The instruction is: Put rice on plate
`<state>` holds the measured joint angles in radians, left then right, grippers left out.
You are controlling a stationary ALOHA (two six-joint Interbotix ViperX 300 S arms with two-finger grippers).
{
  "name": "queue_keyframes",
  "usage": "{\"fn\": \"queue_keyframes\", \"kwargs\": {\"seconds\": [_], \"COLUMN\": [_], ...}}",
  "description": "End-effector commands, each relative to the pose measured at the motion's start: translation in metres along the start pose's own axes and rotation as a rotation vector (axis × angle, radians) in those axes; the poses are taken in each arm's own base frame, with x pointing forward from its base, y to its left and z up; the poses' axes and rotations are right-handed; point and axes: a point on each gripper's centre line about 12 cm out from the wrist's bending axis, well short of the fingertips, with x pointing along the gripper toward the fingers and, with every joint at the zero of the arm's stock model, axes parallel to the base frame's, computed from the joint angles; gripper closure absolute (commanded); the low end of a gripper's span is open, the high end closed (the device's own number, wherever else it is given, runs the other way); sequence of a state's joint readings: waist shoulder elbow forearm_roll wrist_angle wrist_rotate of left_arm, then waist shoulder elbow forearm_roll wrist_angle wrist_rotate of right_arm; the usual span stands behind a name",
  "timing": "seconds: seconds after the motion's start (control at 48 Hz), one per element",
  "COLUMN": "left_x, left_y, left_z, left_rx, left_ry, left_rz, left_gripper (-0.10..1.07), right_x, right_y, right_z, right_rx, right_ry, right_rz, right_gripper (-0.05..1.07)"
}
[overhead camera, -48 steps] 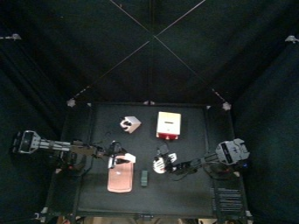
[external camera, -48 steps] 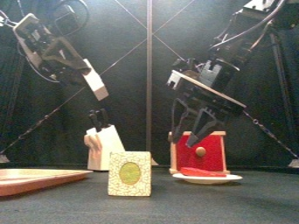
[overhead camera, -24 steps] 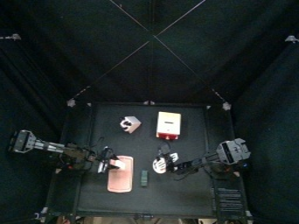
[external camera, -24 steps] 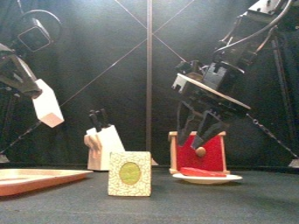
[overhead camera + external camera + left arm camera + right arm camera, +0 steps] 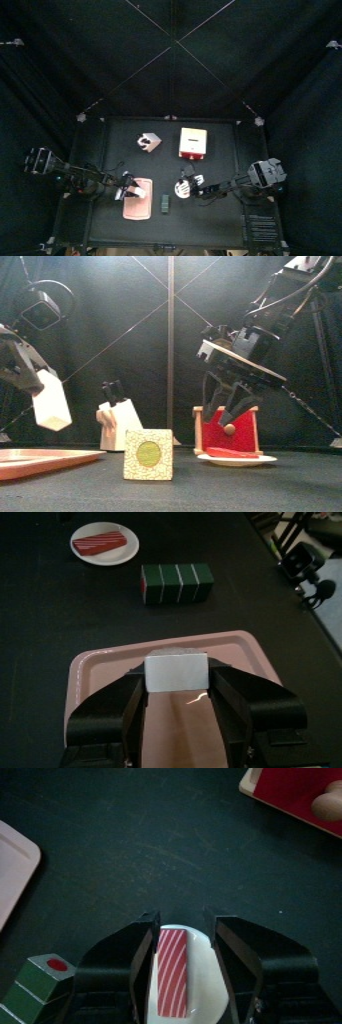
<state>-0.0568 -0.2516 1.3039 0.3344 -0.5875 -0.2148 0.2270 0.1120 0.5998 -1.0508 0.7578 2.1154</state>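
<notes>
My left gripper [image 5: 175, 684] is shut on the rice, a white block [image 5: 175, 672], and holds it just above the pale pink plate [image 5: 114, 670]. In the front view the rice [image 5: 51, 402] hangs tilted over the plate [image 5: 40, 460] at the front left. In the top view my left gripper [image 5: 130, 187] is over the plate's [image 5: 136, 208] far end. My right gripper [image 5: 179, 933] is open, its jaws either side of a small white dish with a red striped piece [image 5: 175, 960].
A red-and-white box [image 5: 230, 428] stands behind the small dish [image 5: 239, 458]. A whitish knife block sits at the back. A green block [image 5: 148, 454] stands at the front middle, between the plate and the dish.
My left gripper has carried the rice down to just over the plate. The right arm has hardly moved.
</notes>
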Motion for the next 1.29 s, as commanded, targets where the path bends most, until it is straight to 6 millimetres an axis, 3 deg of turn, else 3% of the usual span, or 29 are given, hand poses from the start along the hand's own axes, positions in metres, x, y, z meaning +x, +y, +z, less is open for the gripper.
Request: {"fn": "queue_keyframes", "kwargs": {"seconds": [0.0,0.292,1.083,1.271], "left_x": [0.003,0.004,0.006,0.006], "left_y": [0.000,-0.005,-0.009,-0.009], "left_z": [0.000,-0.009,-0.016,-0.015], "left_rx": [-0.001,-0.043,-0.050,-0.048], "left_ry": [-0.023,0.003,0.047,0.042], "left_rz": [0.018,0.027,0.019,0.019], "left_gripper": [0.43,0.37,0.01,0.00], "right_x": [-0.012,-0.012,-0.012,-0.012], "right_y": [0.004,0.004,0.004,0.004], "right_z": [0.011,0.011,0.011,0.011], "right_rx": [0.022,0.022,0.022,0.022], "right_ry": [-0.017,-0.017,-0.017,-0.017], "right_rz": [0.035,0.036,0.035,0.035], "right_gripper": [0.25,0.25,0.25,0.25]}}
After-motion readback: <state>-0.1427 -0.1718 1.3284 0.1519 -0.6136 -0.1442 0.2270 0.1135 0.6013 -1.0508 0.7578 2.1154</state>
